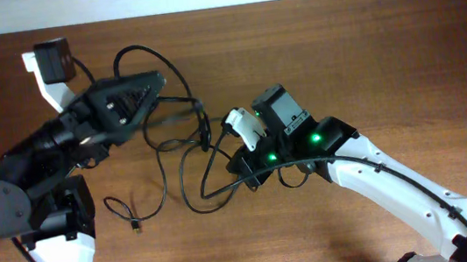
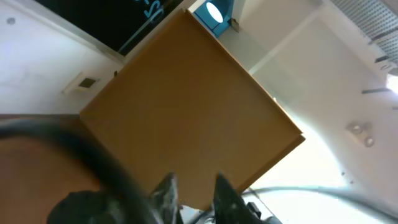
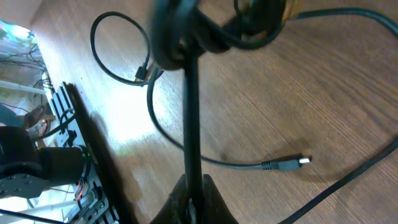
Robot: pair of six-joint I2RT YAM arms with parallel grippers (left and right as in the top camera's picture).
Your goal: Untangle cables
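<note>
**Counter** (image 1: pixel 338 40): brown wood grain, filling most of the overhead view.

**Cables** (image 1: pixel 202 121): thin black cords spread loosely across the centre of the counter, between the two arms. Several loops cross at a dark cluster in mid-frame. One large loop rises toward the upper centre. One strand trails to the lower left and ends in a small curl with a plug (image 1: pixel 136 226). In the right wrist view a plug end (image 3: pixel 292 163) lies flat on the wood at right of centre. A second plug (image 3: pixel 142 74) sits at the foot of a round loop in the upper left.

**Right end effector** (image 1: pixel 239 161): right of centre in the overhead view, at the right edge of the tangle. In its own wrist view the fingers (image 3: pixel 202 196) are clenched on one cable strand (image 3: pixel 189 112). The strand runs straight up the frame into a blurred knot at the top.

**Left end effector** (image 1: pixel 156 85): upper left of centre, tip raised high above the cable loops. Its wrist camera is tilted upward. Two fingertips (image 2: pixel 166 190) show at the bottom edge with a narrow gap, beside a blurred dark strand. Whether it grasps anything cannot be told.
</note>
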